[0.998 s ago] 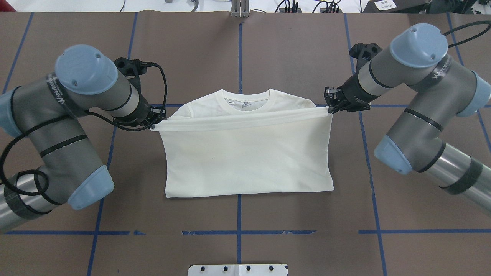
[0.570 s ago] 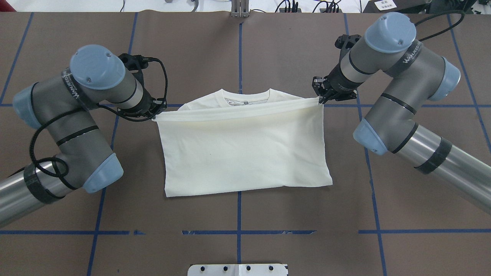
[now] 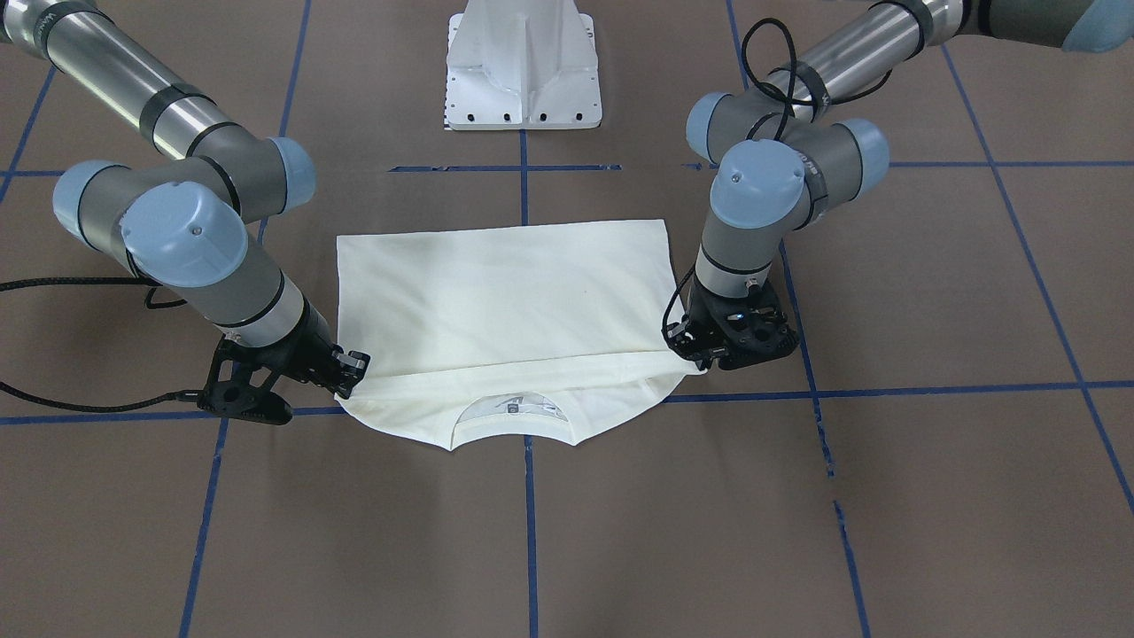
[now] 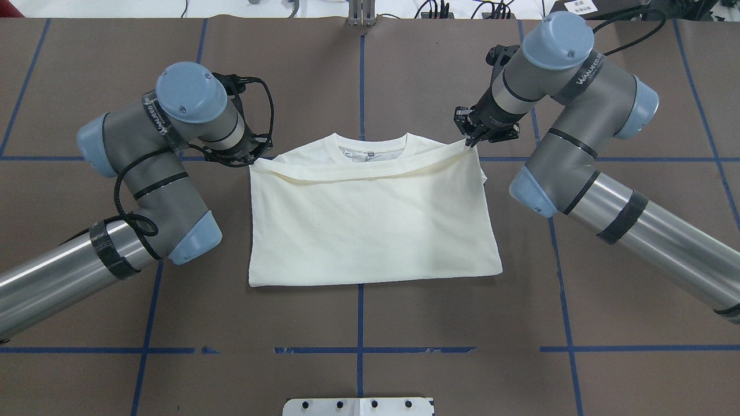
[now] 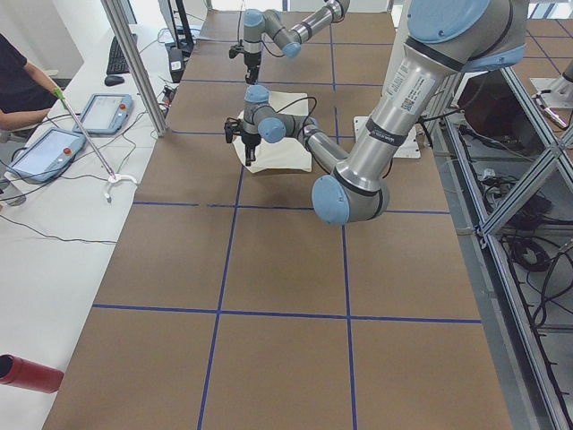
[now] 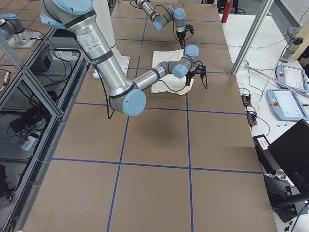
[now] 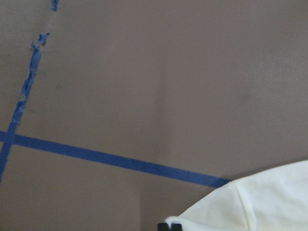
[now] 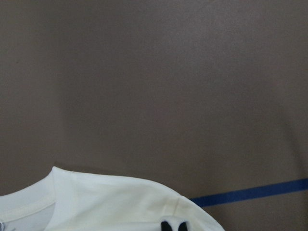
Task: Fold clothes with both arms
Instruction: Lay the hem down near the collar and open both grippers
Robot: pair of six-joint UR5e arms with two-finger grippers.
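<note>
The cream-white clothes [image 4: 370, 225] lie plain side up in the table's middle, folded with the lower edge drawn over toward the collar [image 4: 370, 149]. My left gripper [image 4: 255, 157] is shut on the left corner of that lifted edge. At the other corner my right gripper [image 4: 469, 143] is shut on the cloth beside the collar. In the front-facing view the left gripper [image 3: 700, 354] is at the right and the right gripper [image 3: 350, 368] at the left, both low over the clothes [image 3: 505, 292]. Each wrist view shows a shoulder of the clothes [image 7: 260, 202] [image 8: 110, 202] and dark fingertips [image 7: 169, 226] [image 8: 173, 225].
The white pedestal base [image 3: 523, 71] stands on the robot's side of the brown table, which carries a grid of blue tape lines [image 4: 361, 75]. Tablets are on a side bench, and a red cylinder [image 5: 27, 372] lies near.
Both grippers have carried the held edge away from the robot toward the collar and drawn closer together. The folded layer now reaches near the collar, and the edge sags slightly.
</note>
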